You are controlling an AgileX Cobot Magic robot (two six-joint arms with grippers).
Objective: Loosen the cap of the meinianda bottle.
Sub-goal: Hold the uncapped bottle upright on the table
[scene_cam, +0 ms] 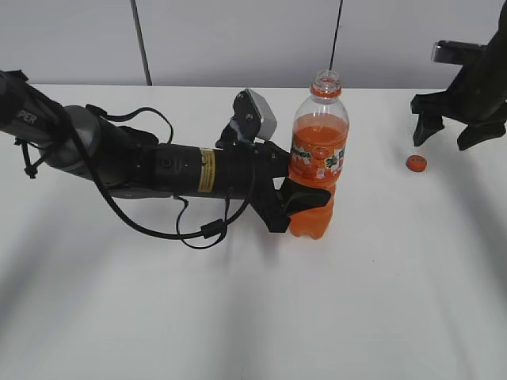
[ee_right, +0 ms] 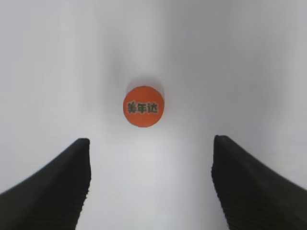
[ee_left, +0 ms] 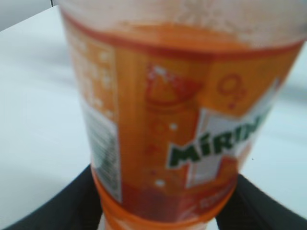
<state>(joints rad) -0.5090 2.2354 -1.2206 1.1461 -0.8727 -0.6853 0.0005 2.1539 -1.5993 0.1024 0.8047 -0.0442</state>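
The meinianda bottle (scene_cam: 318, 150) stands upright mid-table, its mouth open with only the orange neck ring on it. My left gripper (scene_cam: 297, 202) is shut on the bottle's ribbed waist; in the left wrist view the label (ee_left: 182, 134) fills the frame between the jaws (ee_left: 165, 211). The cap (scene_cam: 416, 163) lies flat on the table at the right, apart from the bottle. My right gripper (scene_cam: 451, 131) hangs open above it; in the right wrist view the cap (ee_right: 143, 106) lies beyond the wide-open jaws (ee_right: 151, 163), untouched.
The white table (scene_cam: 238, 317) runs to a grey wall at the back. The left arm with its cables (scene_cam: 158, 170) lies low across the left half of the table.
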